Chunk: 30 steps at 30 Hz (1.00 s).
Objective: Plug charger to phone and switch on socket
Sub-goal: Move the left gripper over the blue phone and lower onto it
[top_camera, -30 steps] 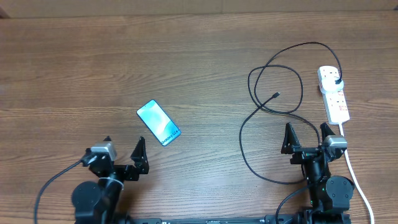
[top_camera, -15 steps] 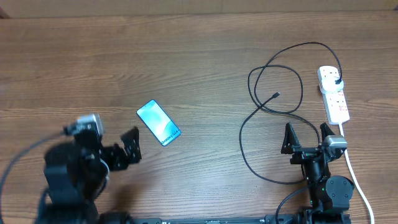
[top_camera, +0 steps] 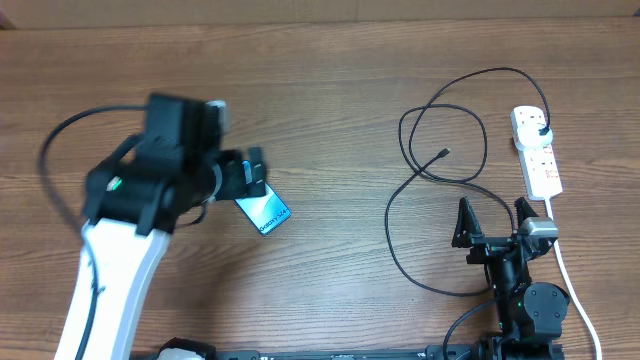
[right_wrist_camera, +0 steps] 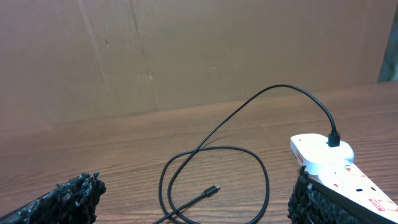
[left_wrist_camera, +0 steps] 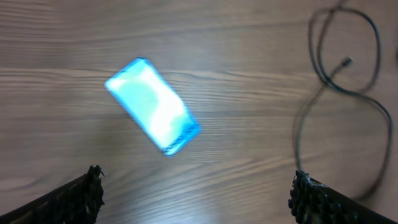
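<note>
The phone (top_camera: 268,213) lies slantwise on the wooden table, its light blue screen up, and shows blurred in the left wrist view (left_wrist_camera: 152,106). My left gripper (top_camera: 257,175) hangs open above the phone's far end, covering part of it; in its own view the gripper (left_wrist_camera: 198,185) has nothing between its fingers. The charger's black cable (top_camera: 440,130) lies in loops, its connector tip (top_camera: 443,153) loose on the table and its plug head (top_camera: 541,130) in the white socket (top_camera: 538,160). My right gripper (top_camera: 492,208) stands open near the front edge, short of the tip (right_wrist_camera: 213,188) and beside the socket (right_wrist_camera: 329,160).
A thick white cord (top_camera: 572,285) runs from the socket toward the front right, past the right arm. A brown board wall (right_wrist_camera: 186,56) stands behind the table. The cable (left_wrist_camera: 348,81) lies right of the phone.
My left arm has risen from the front edge and swung forward, so its open gripper now hangs over the phone. The right arm, cable and socket have not moved.
</note>
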Each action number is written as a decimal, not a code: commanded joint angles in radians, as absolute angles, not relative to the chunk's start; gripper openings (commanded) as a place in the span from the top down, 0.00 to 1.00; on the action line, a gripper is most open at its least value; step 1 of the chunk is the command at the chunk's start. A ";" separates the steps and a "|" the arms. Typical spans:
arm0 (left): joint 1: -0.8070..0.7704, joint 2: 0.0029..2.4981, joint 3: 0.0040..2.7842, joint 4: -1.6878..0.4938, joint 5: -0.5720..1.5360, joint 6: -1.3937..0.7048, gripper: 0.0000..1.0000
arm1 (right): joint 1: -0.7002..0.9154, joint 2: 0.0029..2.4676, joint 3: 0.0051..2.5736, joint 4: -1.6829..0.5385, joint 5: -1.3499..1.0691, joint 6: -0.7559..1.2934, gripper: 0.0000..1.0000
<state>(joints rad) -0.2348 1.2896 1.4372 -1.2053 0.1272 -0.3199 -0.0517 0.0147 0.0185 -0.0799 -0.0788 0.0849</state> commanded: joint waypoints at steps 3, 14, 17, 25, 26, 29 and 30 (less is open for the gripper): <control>-0.257 1.436 1.462 -1.196 0.316 -0.341 0.00 | -0.054 0.003 0.008 -0.076 -0.081 0.081 0.00; -0.257 1.631 1.462 -1.200 0.363 -0.352 0.00 | -0.053 0.003 0.008 -0.076 -0.081 0.081 0.00; -0.256 1.664 1.462 -1.201 0.304 -0.428 0.00 | -0.053 0.003 0.008 -0.076 -0.081 0.081 0.00; -0.256 1.694 1.461 -1.225 0.031 -0.674 0.00 | -0.053 0.003 0.008 -0.076 -0.081 0.081 0.00; -0.256 1.694 1.461 -1.226 0.015 -0.688 0.00 | -0.053 0.003 0.008 -0.076 -0.081 0.081 0.00; -0.256 1.694 1.461 -1.228 -0.017 -0.737 0.00 | -0.053 0.003 0.008 -0.076 -0.081 0.081 0.00; -0.256 1.694 1.461 -1.227 -0.023 -0.757 0.00 | -0.053 0.003 0.008 -0.076 -0.081 0.081 0.00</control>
<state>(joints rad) -0.2539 1.6882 1.4410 -1.2259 0.0544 -0.6586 -0.0517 0.0147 0.0185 -0.0795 -0.0784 0.0849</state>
